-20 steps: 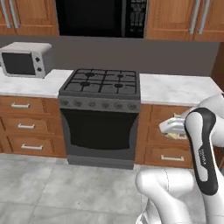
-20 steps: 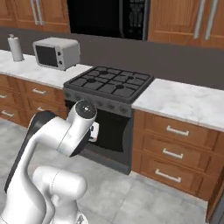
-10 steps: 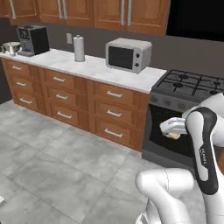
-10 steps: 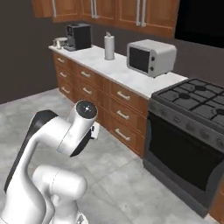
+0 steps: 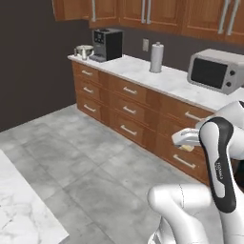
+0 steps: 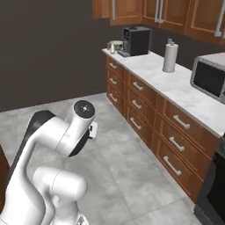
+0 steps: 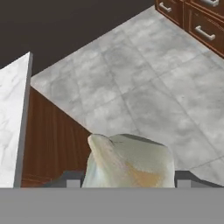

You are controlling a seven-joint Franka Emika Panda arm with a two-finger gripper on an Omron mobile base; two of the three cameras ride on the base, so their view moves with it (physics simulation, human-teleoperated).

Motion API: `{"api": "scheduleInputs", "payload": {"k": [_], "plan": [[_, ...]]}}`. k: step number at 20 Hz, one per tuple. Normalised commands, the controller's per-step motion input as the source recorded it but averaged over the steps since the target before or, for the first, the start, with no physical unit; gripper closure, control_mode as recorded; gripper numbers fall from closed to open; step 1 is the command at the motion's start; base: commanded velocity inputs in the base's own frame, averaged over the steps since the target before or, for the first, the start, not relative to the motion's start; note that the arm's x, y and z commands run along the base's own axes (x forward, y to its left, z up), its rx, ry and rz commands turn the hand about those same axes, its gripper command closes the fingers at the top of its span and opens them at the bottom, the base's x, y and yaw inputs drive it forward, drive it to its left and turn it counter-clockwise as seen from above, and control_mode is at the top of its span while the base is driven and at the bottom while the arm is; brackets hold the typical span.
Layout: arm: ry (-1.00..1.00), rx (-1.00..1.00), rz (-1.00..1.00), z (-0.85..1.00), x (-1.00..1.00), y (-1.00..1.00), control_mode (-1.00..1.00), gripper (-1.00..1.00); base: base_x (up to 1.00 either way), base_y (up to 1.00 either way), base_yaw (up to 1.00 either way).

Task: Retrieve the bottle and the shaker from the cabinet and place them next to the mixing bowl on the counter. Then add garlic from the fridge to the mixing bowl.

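Garlic [image 7: 129,162] clamped between the fingers [image 7: 70,180], off-white bulb with a tan patch, held above grey tiled floor [image 7: 144,78]. In the left base view, garlic [image 5: 187,148] visible at the hand, carried in front of the brown drawers [image 5: 128,109]. Marble worktop [image 5: 157,78] along the far wall carrying mixing bowl [image 5: 84,50] at its far end, just beside coffee machine [image 5: 107,44]; paper towel roll [image 5: 157,57] and microwave [image 5: 217,70] further along. Second marble worktop edge [image 7: 13,118] at left of hand view.
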Motion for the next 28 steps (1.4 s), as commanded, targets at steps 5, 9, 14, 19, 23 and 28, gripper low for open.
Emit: {"api": "scheduleInputs", "payload": {"k": [5,9,14,19,23,28], "plan": [[0.0,0.0,0.0,0.0,0.0,0.0,1.0,1.0,1.0,-0.19,0.2],[0.0,0.0,0.0,0.0,0.0,0.0,1.0,1.0,1.0,-0.39,0.17],[0.0,0.0,0.0,0.0,0.0,0.0,1.0,1.0,1.0,-0.19,0.13],[0.0,0.0,0.0,0.0,0.0,0.0,1.0,1.0,1.0,0.05,0.05],[0.0,0.0,0.0,0.0,0.0,0.0,1.0,1.0,1.0,0.61,0.0],[0.0,0.0,0.0,0.0,0.0,0.0,1.0,1.0,1.0,0.81,-0.04]]}}
